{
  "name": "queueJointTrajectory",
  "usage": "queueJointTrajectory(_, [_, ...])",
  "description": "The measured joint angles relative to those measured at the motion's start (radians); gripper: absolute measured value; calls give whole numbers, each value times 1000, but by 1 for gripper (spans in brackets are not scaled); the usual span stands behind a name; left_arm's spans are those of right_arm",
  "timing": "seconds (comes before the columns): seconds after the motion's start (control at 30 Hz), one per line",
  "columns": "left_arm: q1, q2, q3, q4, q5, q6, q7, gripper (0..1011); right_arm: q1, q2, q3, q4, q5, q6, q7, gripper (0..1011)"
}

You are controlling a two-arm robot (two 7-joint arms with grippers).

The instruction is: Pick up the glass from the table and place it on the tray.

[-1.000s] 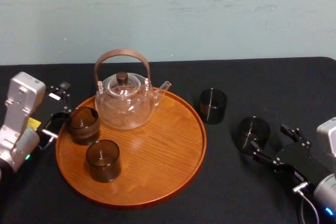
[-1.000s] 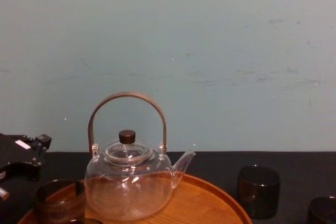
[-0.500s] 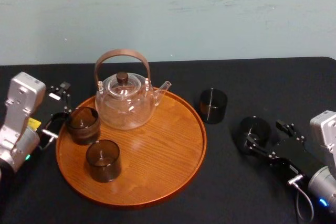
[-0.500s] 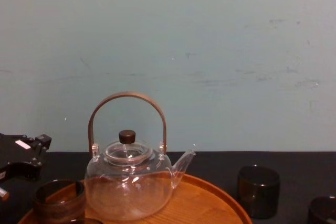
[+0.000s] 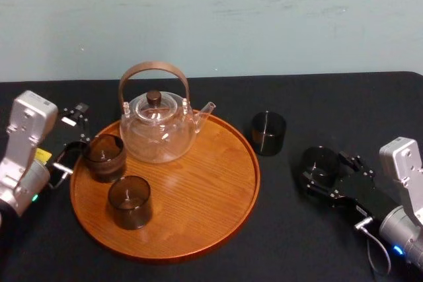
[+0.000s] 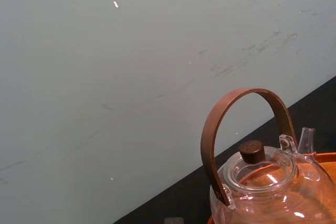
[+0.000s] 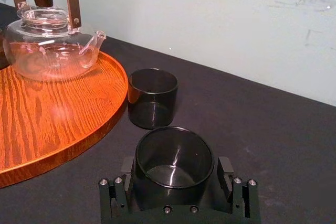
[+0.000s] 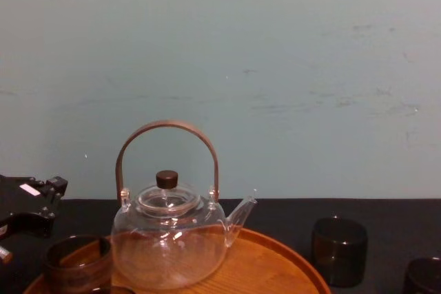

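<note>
A dark smoked glass (image 5: 319, 165) (image 7: 174, 160) stands on the black table (image 5: 310, 104), right of the round wooden tray (image 5: 198, 193) (image 7: 47, 124). My right gripper (image 5: 328, 174) (image 7: 176, 166) is open, and this glass sits between its fingers (image 7: 224, 168) with a finger close on each side. A second dark glass (image 5: 268, 133) (image 7: 153, 97) (image 8: 338, 250) stands on the table by the tray's right rim. My left gripper (image 5: 71, 138) (image 8: 36, 206) is closed at the tray's left edge.
On the tray stand a clear glass teapot (image 5: 157, 129) (image 8: 169, 239) (image 6: 270, 182) with a brown arched handle, and two more dark glasses (image 5: 104, 156) (image 5: 130, 201). The tray's right and front parts are bare wood. A pale wall runs behind the table.
My right gripper has moved forward and left along the table, so its open fingers now flank the right-hand glass. The left arm and the other things have not moved.
</note>
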Motion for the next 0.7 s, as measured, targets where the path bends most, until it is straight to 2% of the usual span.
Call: queueJointTrajectory(0.7, [0,0,0,0,0,0,0,0,55,-53,21,91,-26,-20,75,1002])
